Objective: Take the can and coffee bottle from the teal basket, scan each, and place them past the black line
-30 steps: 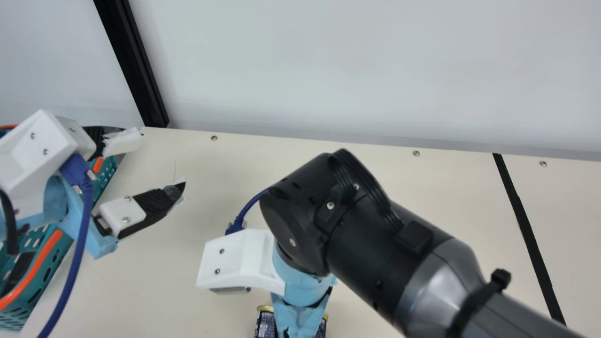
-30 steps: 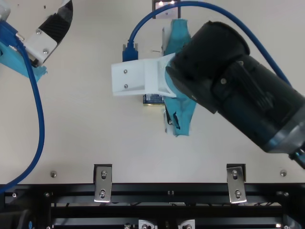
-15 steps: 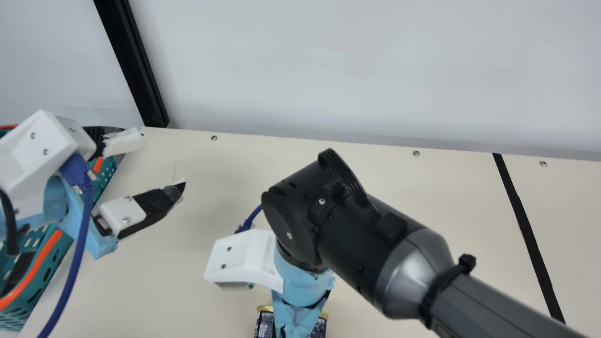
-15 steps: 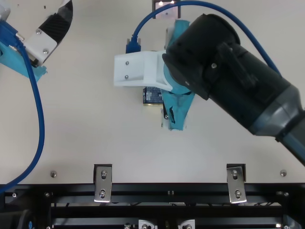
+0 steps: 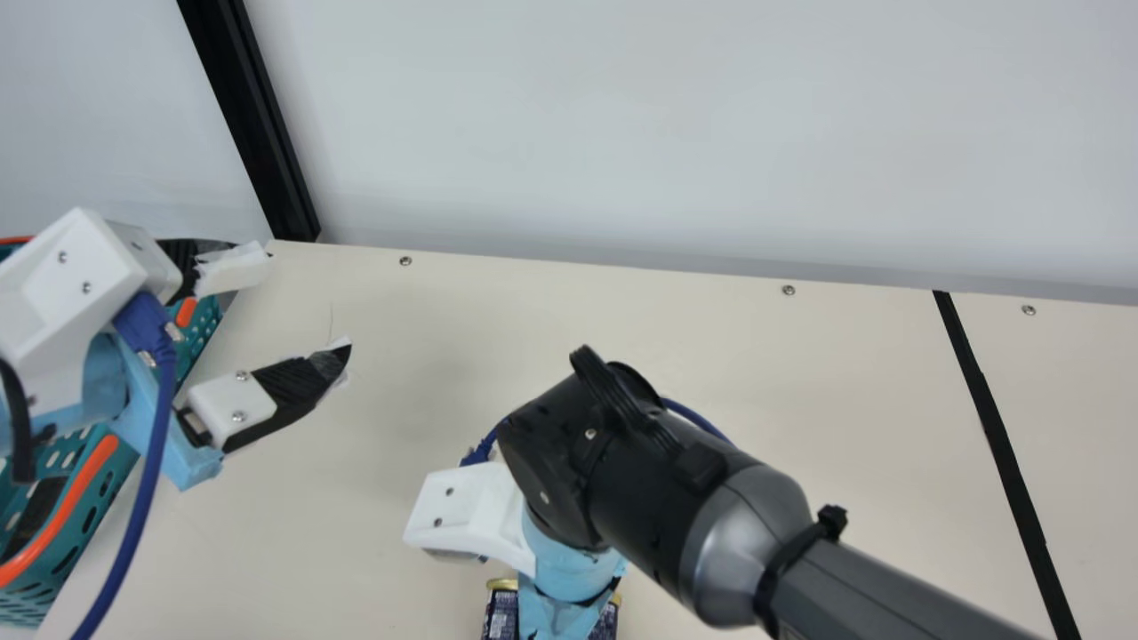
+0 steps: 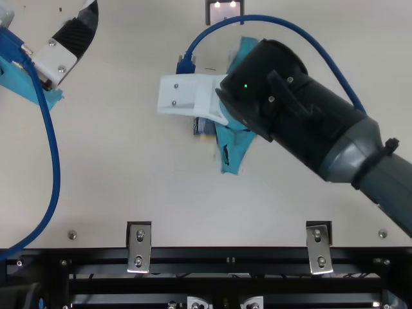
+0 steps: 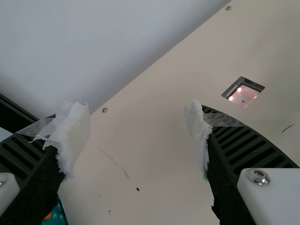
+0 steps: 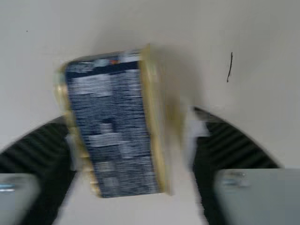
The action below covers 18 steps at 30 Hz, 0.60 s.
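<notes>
My right gripper is over the dark blue can, which rests on the table under it. In the main view the can shows at the bottom edge, partly hidden by that gripper. The right wrist view puts the can between the open fingers of the right gripper, with a gap on one side. My left gripper stands open beside the teal basket, and in its own wrist view the left gripper has nothing between its fingers.
A lit scanner window is set in the table behind the right gripper. The black line crosses the table at the right. A blue cable arches behind the right arm. A wall runs along the table's far edge.
My right arm has shifted left and its wrist has dropped lower in the main view, turning slightly over the can. The left arm and the can have stayed in place.
</notes>
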{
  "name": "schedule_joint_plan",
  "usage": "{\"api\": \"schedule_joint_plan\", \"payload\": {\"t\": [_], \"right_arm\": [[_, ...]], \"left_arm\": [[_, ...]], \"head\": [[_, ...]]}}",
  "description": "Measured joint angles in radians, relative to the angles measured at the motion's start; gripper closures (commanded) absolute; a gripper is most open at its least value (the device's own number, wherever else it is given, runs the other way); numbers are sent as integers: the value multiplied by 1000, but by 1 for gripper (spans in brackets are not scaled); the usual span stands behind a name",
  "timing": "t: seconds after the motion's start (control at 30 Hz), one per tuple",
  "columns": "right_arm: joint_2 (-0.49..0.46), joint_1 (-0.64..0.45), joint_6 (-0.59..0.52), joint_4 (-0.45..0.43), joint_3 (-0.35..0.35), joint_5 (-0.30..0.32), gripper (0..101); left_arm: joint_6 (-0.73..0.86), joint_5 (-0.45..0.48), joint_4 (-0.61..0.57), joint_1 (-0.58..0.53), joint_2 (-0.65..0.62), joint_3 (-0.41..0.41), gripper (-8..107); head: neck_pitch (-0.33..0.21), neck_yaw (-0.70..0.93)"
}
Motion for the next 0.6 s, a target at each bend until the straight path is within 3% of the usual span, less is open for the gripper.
{"api": "schedule_joint_plan", "payload": {"t": [0.13,0.6], "right_arm": [[-24,0,47,-43,1,-21,101],[-149,-38,139,-8,-114,98,101]], "left_arm": [[0,0,0,0,0,0,9],[0,0,0,0,0,0,9]], "head": [[0,0],[0,0]]}}
